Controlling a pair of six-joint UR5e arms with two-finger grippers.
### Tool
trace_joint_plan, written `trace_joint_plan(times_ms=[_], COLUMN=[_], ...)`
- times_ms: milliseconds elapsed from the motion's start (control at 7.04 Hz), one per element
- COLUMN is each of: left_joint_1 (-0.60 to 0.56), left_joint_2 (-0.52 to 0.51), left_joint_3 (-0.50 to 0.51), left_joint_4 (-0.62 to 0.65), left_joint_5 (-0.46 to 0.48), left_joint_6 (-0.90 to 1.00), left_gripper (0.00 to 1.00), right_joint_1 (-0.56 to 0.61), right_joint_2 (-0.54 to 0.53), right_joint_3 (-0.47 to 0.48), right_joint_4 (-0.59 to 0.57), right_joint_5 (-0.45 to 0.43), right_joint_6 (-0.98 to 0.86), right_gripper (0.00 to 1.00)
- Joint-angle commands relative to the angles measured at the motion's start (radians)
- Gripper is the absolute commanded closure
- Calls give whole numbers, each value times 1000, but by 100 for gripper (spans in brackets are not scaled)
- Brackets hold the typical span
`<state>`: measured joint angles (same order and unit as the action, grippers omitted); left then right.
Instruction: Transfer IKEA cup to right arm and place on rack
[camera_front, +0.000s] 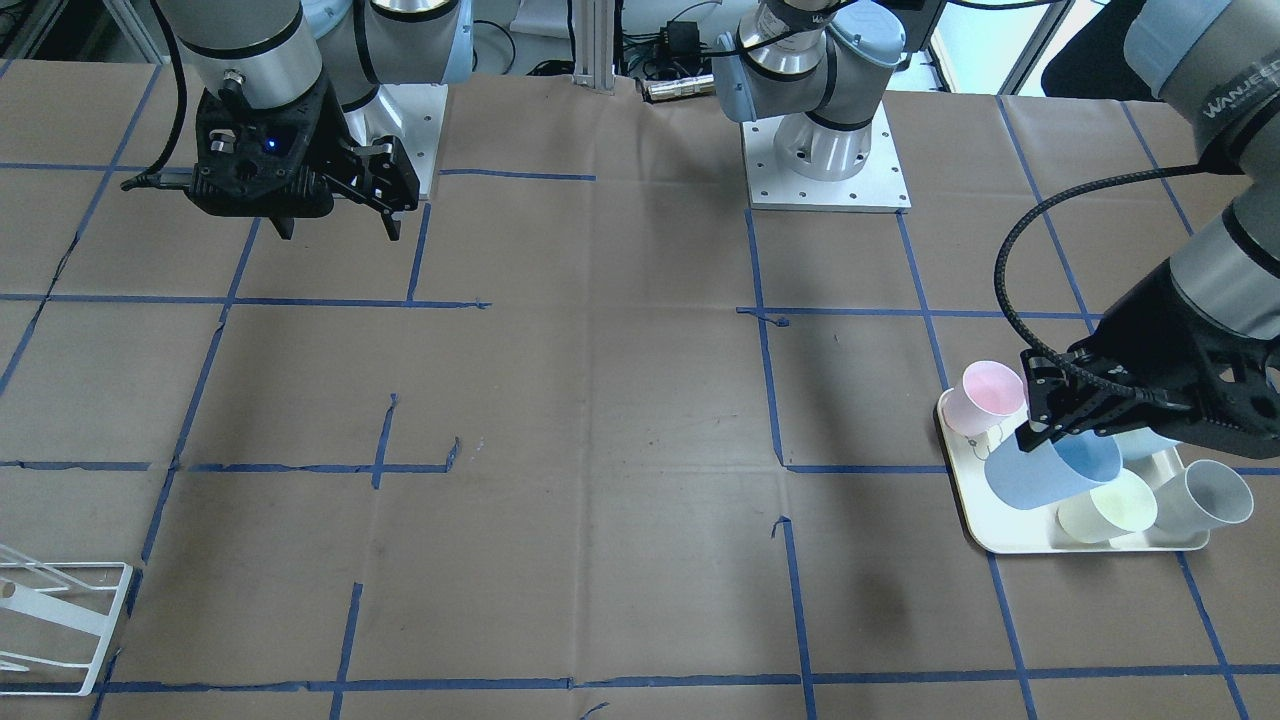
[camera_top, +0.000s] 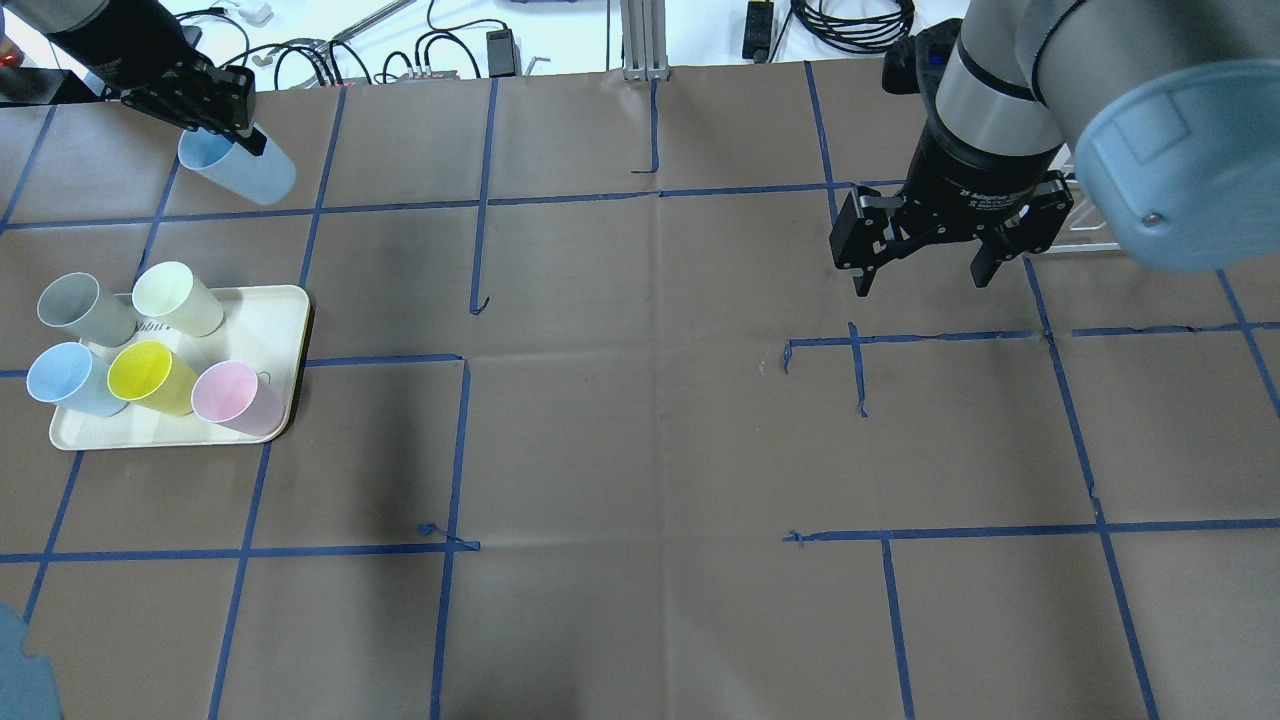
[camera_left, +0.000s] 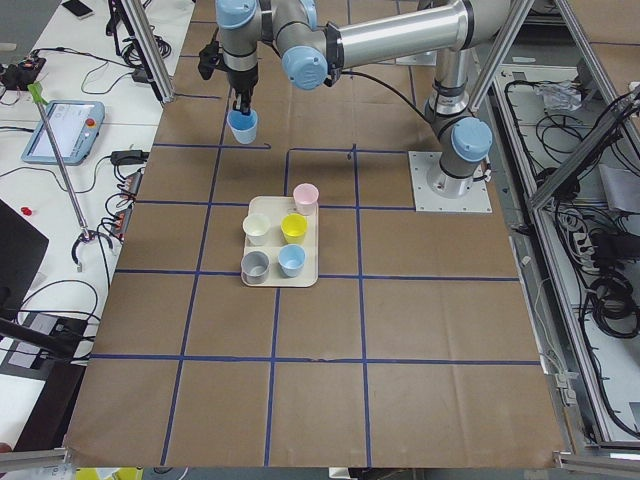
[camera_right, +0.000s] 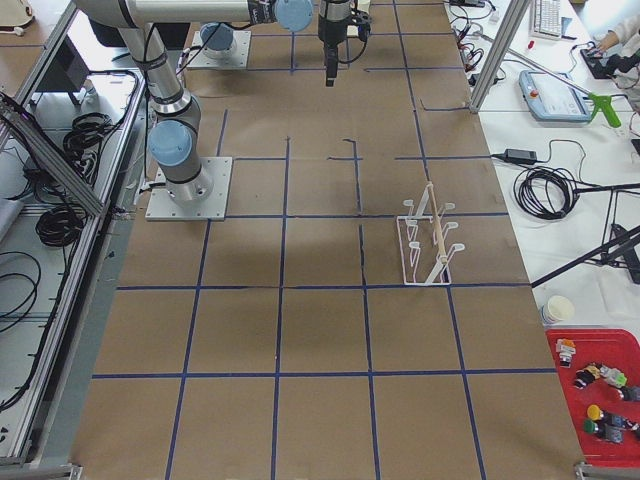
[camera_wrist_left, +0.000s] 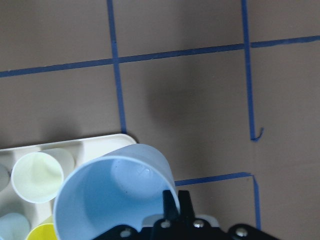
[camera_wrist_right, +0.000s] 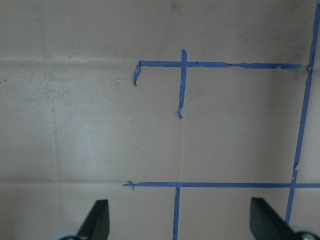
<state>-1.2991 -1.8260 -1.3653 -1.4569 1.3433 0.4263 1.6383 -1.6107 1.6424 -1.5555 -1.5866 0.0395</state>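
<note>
**Overhead exterior: cup in my left fingers, rack far off**

Overhead exterior shows my left gripper (camera_top: 245, 135) clamped on the rim of the cup (camera_top: 240, 170), a pale blue one, tilted and lifted clear of the table (camera_top: 640, 430). My left wrist view looks into its open mouth, with one finger (camera_wrist_left: 181, 207) against its wall and a corner of the tray (camera_wrist_left: 100, 140) below. In the front-facing view the cup hangs over the tray. From overhead it lies beyond the tray's far edge, so I cannot tell exactly what is beneath it.

Five other cups stand mouth up on the tray: grey (camera_top: 75, 305), pale yellow (camera_top: 175, 295), blue (camera_top: 65, 375), yellow (camera_top: 150, 375) and pink (camera_top: 235, 395).

My right gripper (camera_top: 920, 280) hangs over bare table on the other side, its fingers spread wide with nothing between them. In my right wrist view both fingertips (camera_wrist_right: 97, 220) sit at the lower corners, with only tape lines between them.

The rack (camera_right: 425, 245) stands on the table on my right side, toward the edge away from my bases, well apart from the cup and both grippers.
</note>
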Motion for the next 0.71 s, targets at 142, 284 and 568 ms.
trace_joint_plan(times_ms=[142, 284, 568], left_joint_1=[-35, -37, -42], left_joint_2=[2, -4, 8], left_joint_3=[-32, -82, -231], left_joint_4=[21, 111, 365], left_joint_5=[-99, -154, -289], left_joint_6=[71, 72, 114], left_gripper=[100, 100, 100], right_joint_1=[-2, -2, 0], right_joint_2=[2, -4, -3], right_joint_3=[-3, 2, -1], right_joint_4=[6, 18, 11], right_joint_5=[-6, -6, -6], right_joint_6=[-3, 2, -3], right_gripper=[0, 0, 0])
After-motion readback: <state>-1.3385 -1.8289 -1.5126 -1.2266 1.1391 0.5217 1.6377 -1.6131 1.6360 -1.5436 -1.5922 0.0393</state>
